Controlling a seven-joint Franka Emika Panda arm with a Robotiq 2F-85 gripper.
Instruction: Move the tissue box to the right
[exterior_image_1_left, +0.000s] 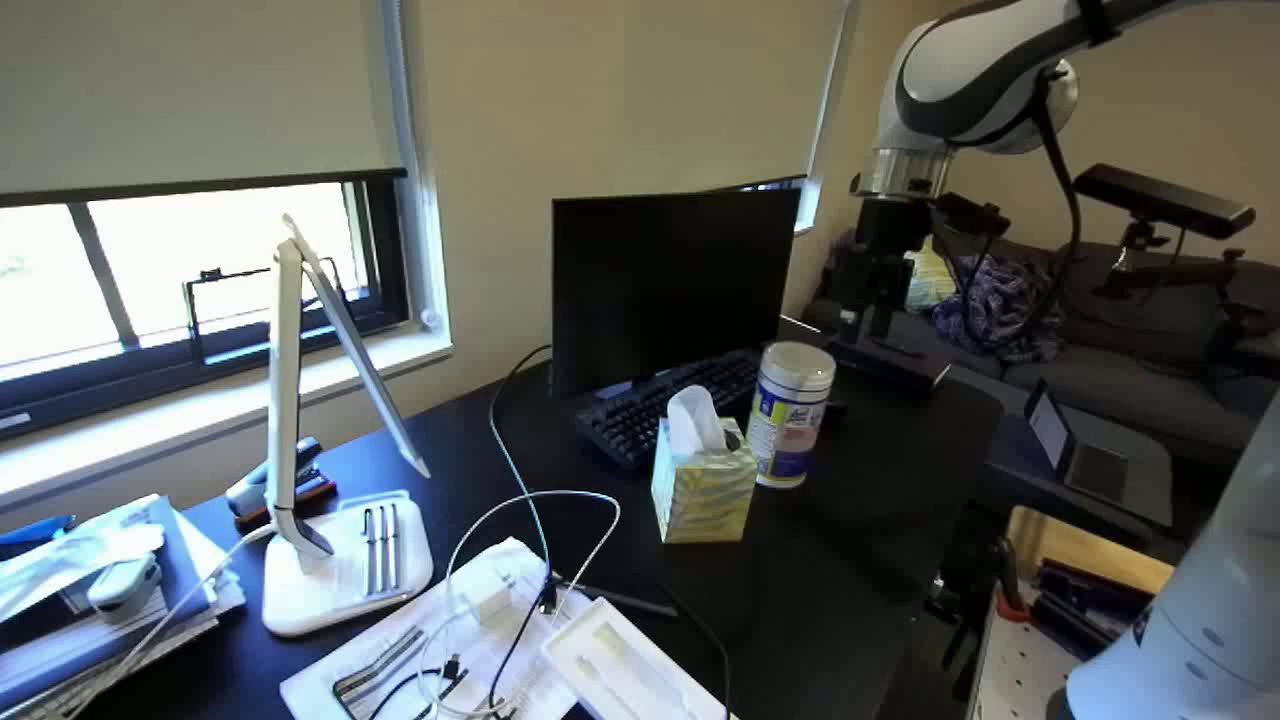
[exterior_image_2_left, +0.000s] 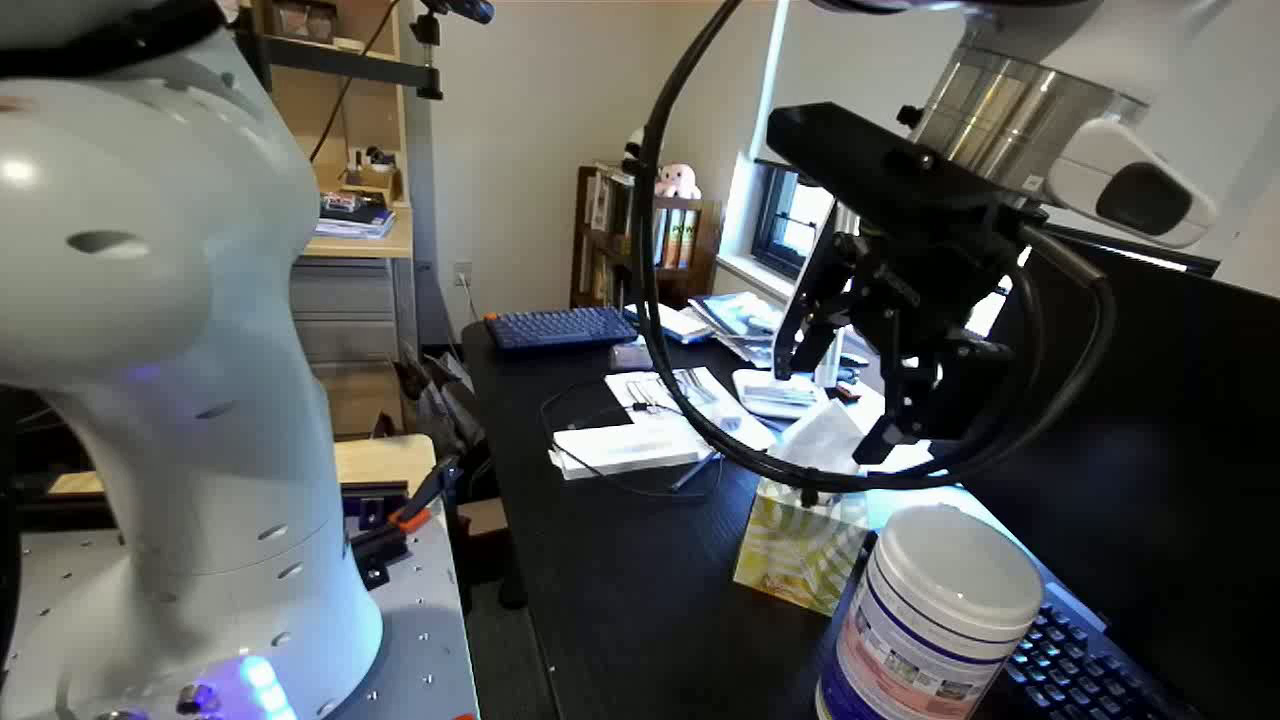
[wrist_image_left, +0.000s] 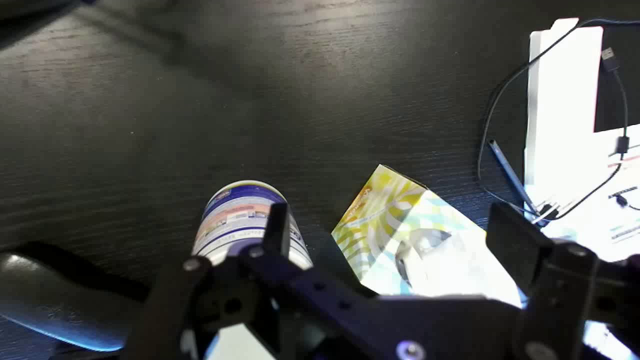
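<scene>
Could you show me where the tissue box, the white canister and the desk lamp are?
Tissue box (exterior_image_1_left: 705, 492), in an exterior view: on its patterned side.
White canister (exterior_image_1_left: 790, 425), in an exterior view: on its printed label.
Desk lamp (exterior_image_1_left: 284, 390), in an exterior view: on its upright post.

Daylight fills the window (exterior_image_1_left: 180, 235) beneath a part-lowered blind (exterior_image_1_left: 190, 90). A dark couch (exterior_image_1_left: 1170, 400) stands beyond the black tabletop (exterior_image_1_left: 820, 610).
</scene>
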